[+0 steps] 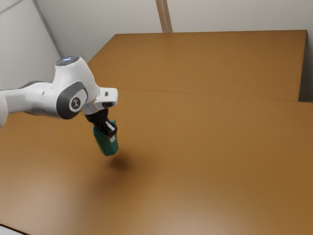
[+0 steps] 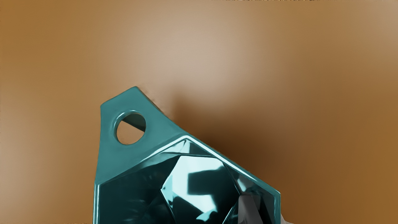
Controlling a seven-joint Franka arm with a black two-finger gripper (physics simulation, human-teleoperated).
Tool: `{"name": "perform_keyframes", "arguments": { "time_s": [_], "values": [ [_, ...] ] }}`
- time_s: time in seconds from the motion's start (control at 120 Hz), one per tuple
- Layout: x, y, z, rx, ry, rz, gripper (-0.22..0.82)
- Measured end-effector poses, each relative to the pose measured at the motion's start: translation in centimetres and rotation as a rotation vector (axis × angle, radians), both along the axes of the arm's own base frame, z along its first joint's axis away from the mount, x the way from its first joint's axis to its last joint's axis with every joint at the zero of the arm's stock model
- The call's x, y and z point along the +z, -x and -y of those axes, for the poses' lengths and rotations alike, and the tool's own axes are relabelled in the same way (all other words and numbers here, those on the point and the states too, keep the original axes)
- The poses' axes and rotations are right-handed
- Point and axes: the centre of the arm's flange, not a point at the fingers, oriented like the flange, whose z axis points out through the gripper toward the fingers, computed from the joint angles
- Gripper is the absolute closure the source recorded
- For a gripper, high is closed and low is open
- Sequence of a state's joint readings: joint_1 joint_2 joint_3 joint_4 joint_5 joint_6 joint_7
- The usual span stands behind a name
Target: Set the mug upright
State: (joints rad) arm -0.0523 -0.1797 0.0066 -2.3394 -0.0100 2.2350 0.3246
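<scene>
Mug (image 1: 105, 146) is clamped by its wall in the gripper (image 1: 113, 139) and suspended above the table (image 1: 205, 147). Its mouth is directed upward, the body tilted; levelling, lowering onto the base and release are judged outstanding.

The mug (image 1: 104, 146) is teal green, with flat, angular sides, a many-cornered rim (image 2: 96, 202) and a glossy, dark inner wall that throws back pale reflections. Its handle (image 2: 133, 99) is a thick, pointed piece sticking out from one side, pierced by a round hole. The mug is tilted, mouth uppermost, its base slanting down toward the exterior view's right. It appears to be held just above the table (image 1: 205, 147), though the small exterior view leaves the gap hard to judge.
</scene>
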Motion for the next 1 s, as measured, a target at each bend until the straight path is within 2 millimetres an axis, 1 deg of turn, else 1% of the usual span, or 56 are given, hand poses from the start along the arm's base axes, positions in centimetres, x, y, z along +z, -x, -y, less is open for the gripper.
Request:
{"name": "perform_keyframes", "arguments": {
  "time_s": [0.167, 0.483, 0.85, 1.0],
  "values": [
    [-1.5, 0.4, 0.0, 0.048, -0.013, 0.038, 0.77],
    [-2.7, 0.3, 0.5, 0.121, -0.002, 0.100, 0.77],
    [-4.8, 0.5, 0.5, 0.185, 0.004, 0.081, 0.77],
    [-5.2, 0.5, 0.5, 0.202, 0.004, 0.074, 0.77]
  ]
}}
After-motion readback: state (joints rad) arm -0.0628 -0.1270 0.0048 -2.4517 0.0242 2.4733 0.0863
